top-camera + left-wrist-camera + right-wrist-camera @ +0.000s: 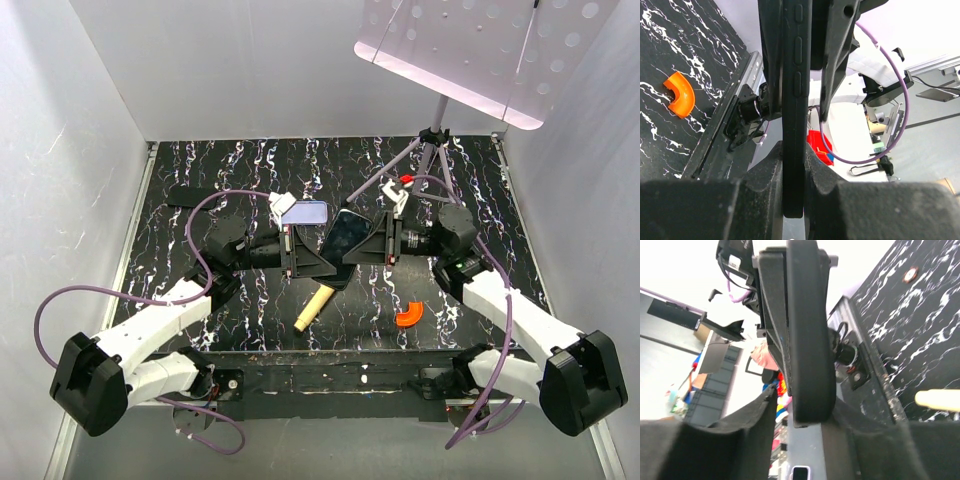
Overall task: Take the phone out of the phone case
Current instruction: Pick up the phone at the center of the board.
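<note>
The left gripper (322,262) is clamped on the phone (347,238), its fingers (762,185) pressed against both flat faces of the dark slab, which stands edge-on in the left wrist view with its side buttons showing; the right gripper (372,245) straddles the opposite end of the phone, and I cannot tell whether it grips or merely brackets it, since a sliver of background shows beside one finger in the right wrist view; the phone hangs tilted between the two grippers above the worktop (480,200); the phone case (310,212), black, is still on the phone; a lavender rectangle shows just beyond the left gripper; nearer the arm bases lie a wooden cylinder (314,305) and an orange curved piece (408,315); a dull black rectangle (193,195) lies far left.
</note>
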